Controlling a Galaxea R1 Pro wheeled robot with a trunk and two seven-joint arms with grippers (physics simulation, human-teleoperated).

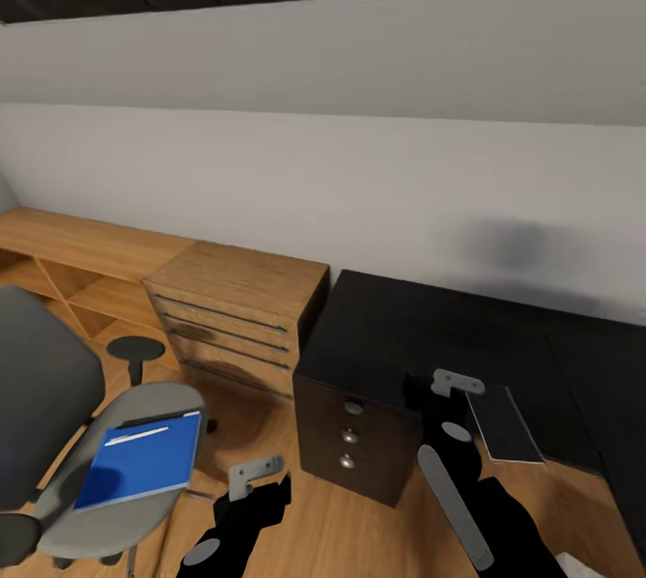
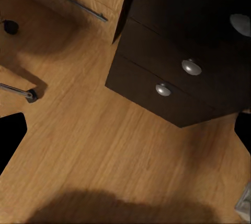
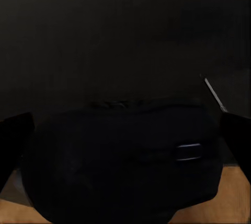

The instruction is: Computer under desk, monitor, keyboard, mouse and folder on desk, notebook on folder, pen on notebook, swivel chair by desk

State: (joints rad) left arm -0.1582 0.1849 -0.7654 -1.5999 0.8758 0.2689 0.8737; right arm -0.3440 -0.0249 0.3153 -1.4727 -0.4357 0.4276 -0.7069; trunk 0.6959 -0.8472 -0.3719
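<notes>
The grey swivel chair [image 1: 45,398] stands at the left, apart from the desk. On its seat lies the blue folder [image 1: 144,461] with the pale pen [image 1: 135,436] on top. The black desk [image 1: 422,327] with round-knobbed drawers [image 2: 191,67] fills the right. The dark notebook [image 1: 504,424] lies on the desk top near its front edge. My right gripper [image 1: 422,398] hovers over the desk beside the notebook, shut on the dark mouse [image 3: 125,172], whose sides meet both fingers. My left gripper [image 1: 269,493] hangs open over the wood floor [image 2: 104,145] in front of the drawers. Monitor and keyboard are out of view; a corner of the white computer shows at the lower right.
A light wood dresser [image 1: 238,309] with bar handles stands against the desk's left side. A low open wood shelf [image 1: 72,264] runs along the grey wall behind the chair. A chair leg with a caster [image 2: 29,96] lies on the floor near my left gripper.
</notes>
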